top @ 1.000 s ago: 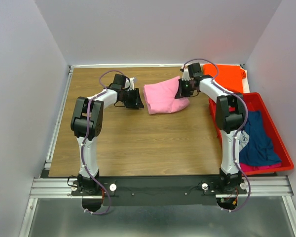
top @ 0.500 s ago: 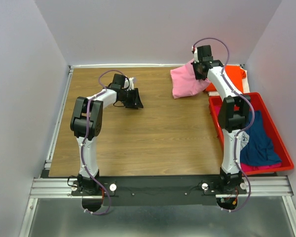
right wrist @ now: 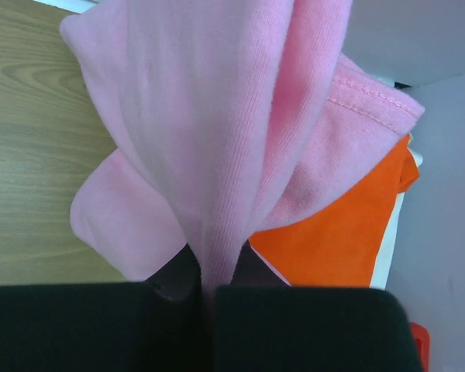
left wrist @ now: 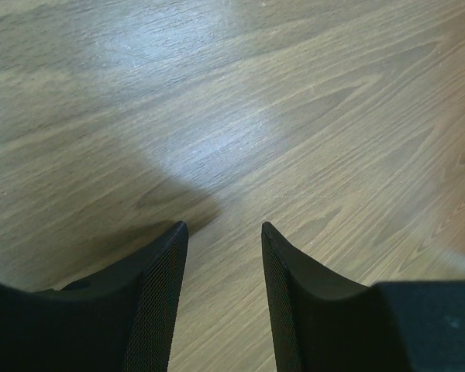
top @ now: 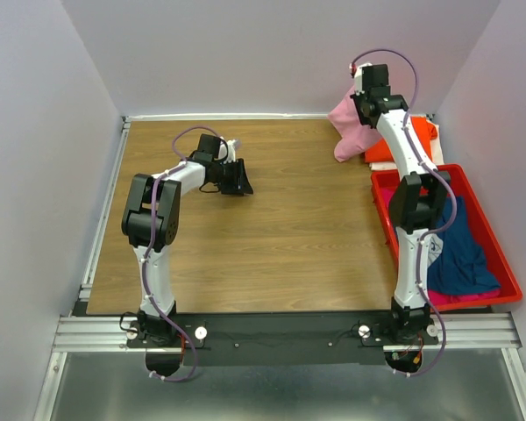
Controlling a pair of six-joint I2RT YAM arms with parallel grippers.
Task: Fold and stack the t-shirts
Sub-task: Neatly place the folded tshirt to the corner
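My right gripper (top: 362, 112) is raised at the back right, shut on the folded light pink t-shirt (top: 351, 132), which hangs bunched from it. The right wrist view shows the pink t-shirt (right wrist: 209, 116) pinched between the fingers of the right gripper (right wrist: 213, 267), partly above the bright orange t-shirt (right wrist: 333, 240). That orange t-shirt (top: 414, 139) lies flat in the back right corner. My left gripper (top: 239, 178) stands open low over the bare table (left wrist: 294, 116), and nothing lies between the tips of the left gripper (left wrist: 225, 226).
A red plastic bin (top: 380, 188) stands along the right edge. It holds a navy t-shirt (top: 460, 254) over a magenta one (top: 460, 299). Grey walls close in the wooden table (top: 272, 246) at the back and sides.
My right gripper has lifted the pink t-shirt off the table's middle and carried it up and to the back right, over the orange t-shirt. The left arm has stayed put.
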